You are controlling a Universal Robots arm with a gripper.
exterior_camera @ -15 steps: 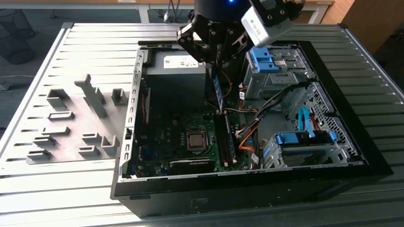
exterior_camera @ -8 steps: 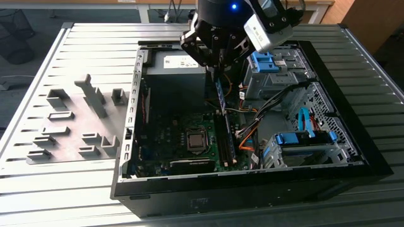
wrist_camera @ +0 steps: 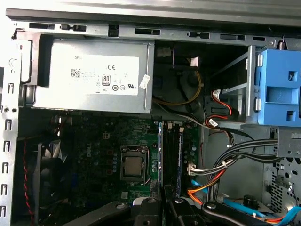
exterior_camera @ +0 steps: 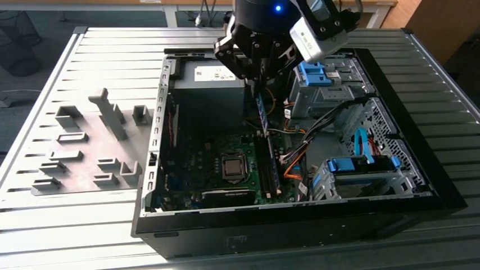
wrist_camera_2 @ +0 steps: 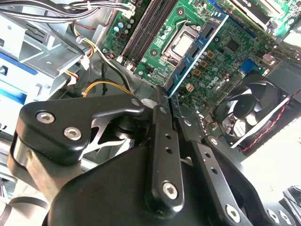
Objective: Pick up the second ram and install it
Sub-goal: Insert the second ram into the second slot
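The exterior view showed the gripper (exterior_camera: 259, 76) poised over the far part of the open computer case (exterior_camera: 420, 169), its fingers closed on the top edge of the second ram (exterior_camera: 262, 109), which hung edge-down above the motherboard (exterior_camera: 217, 169). In the second wrist view the blue-green stick (wrist_camera_2: 195, 54) ran away from the closed fingers (wrist_camera_2: 162, 136), nipped at one end of its length. In the first wrist view it stood beside the memory slots (wrist_camera: 173, 150), right of the processor socket (wrist_camera: 134, 165). The board looked light, stiff and thin, likely fragile at its chips and contacts, so the bare long edges seemed the safest hold.
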